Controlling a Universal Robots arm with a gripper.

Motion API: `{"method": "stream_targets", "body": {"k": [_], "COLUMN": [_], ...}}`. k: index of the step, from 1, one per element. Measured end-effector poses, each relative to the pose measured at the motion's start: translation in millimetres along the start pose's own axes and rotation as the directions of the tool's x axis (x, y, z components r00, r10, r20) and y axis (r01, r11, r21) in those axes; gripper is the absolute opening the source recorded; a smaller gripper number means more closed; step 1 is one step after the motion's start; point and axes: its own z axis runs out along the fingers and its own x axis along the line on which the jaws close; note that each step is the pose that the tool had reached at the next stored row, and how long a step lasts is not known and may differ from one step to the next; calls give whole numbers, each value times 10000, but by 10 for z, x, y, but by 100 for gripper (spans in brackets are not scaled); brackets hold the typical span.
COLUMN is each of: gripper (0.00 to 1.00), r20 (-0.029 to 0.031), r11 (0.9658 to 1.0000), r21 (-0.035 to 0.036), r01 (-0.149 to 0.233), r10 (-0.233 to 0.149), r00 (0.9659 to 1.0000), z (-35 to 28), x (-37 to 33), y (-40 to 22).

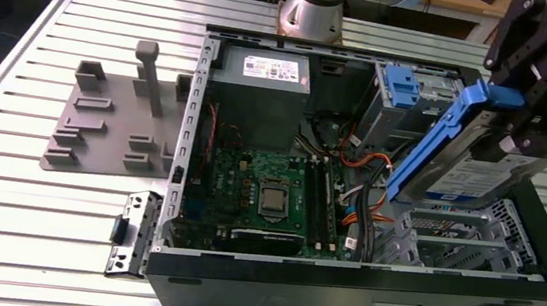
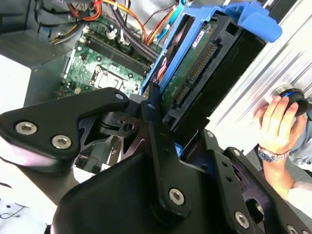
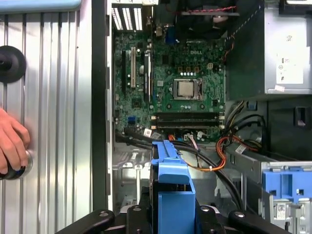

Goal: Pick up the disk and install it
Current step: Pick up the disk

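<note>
White lettering is showing on the gripper [image 1: 523,125]; small-print labels are sitting on the disk [image 1: 464,176] and the grey box [image 1: 259,96] beside the motherboard [image 1: 264,187].

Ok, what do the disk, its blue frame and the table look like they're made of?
The disk: silver body, likely metal, judging by its dull grey sheen. Its blue frame: probably moulded plastic, given the uniform colour and faint gloss. The table: looks like ribbed aluminium, pale grey with bright reflections along the slats.

The disk [image 1: 467,175] in the pincer [image 1: 515,120] above the open computer case [image 1: 341,285], motherboard [image 1: 267,187] on its floor.
</note>
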Motion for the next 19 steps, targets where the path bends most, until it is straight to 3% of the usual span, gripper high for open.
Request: {"method": "stream_targets", "body": {"k": [12,15,19], "gripper": [36,36,36], "r20": [0,0,0], "r11": [10000,10000,10000], "r21": [-14,-15,-14], "r01": [-19,-29,-60], "r10": [19,29,60], "r00": [10000,10000,10000], "z": [9,15,30], "x": [11,25,90], "y": [-338,-395,-420]}}
